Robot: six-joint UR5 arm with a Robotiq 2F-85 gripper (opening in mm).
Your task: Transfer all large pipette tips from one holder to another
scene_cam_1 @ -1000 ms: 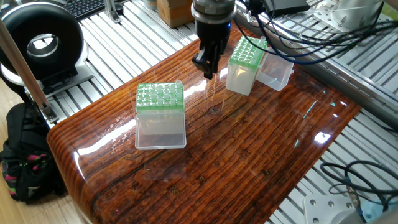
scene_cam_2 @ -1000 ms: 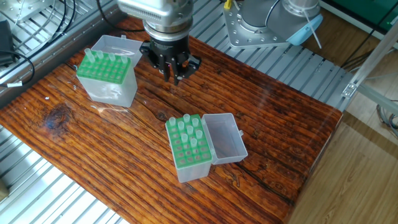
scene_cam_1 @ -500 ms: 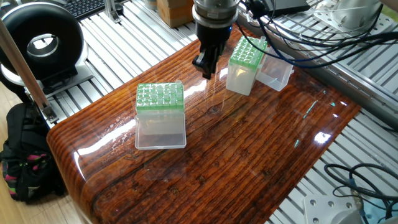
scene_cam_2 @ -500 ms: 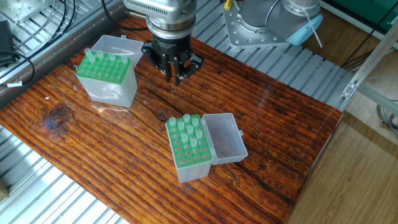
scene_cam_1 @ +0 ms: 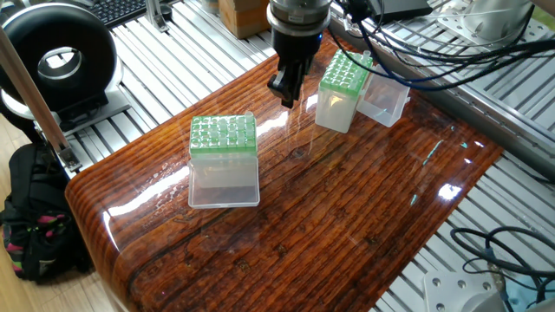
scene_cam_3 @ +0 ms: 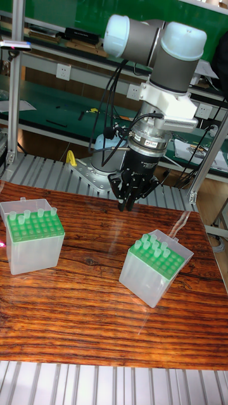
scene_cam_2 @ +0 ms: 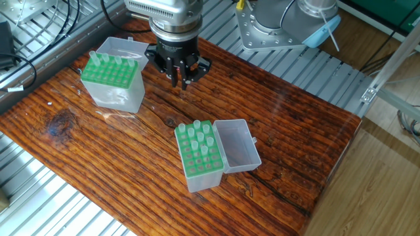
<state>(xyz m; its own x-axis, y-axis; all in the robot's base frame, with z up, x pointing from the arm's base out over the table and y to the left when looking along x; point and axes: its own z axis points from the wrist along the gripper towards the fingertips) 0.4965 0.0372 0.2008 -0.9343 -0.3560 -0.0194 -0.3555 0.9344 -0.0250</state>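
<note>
Two clear holders with green tops stand on the wooden table. One holder (scene_cam_1: 342,87) (scene_cam_2: 113,80) (scene_cam_3: 31,234) carries a row of large pipette tips (scene_cam_2: 108,61) (scene_cam_3: 28,218) along one edge. The other holder (scene_cam_1: 224,160) (scene_cam_2: 199,156) (scene_cam_3: 154,264) has several tips (scene_cam_2: 200,134) (scene_cam_3: 155,247) standing in it. My gripper (scene_cam_1: 288,97) (scene_cam_2: 180,82) (scene_cam_3: 128,204) hangs above the table between the two, nearer the first holder. Its fingers are partly open. I see no tip hanging below them.
Each holder has a clear lid (scene_cam_2: 237,145) (scene_cam_1: 383,100) folded open beside it. Cables (scene_cam_1: 434,52) trail behind the arm. A black ring light (scene_cam_1: 56,61) and a backpack (scene_cam_1: 35,217) sit off the table's end. The arm's base plate (scene_cam_2: 275,26) stands at the table's far edge.
The gripper has hardly moved, its fingers still partly open. The holders have not moved.
</note>
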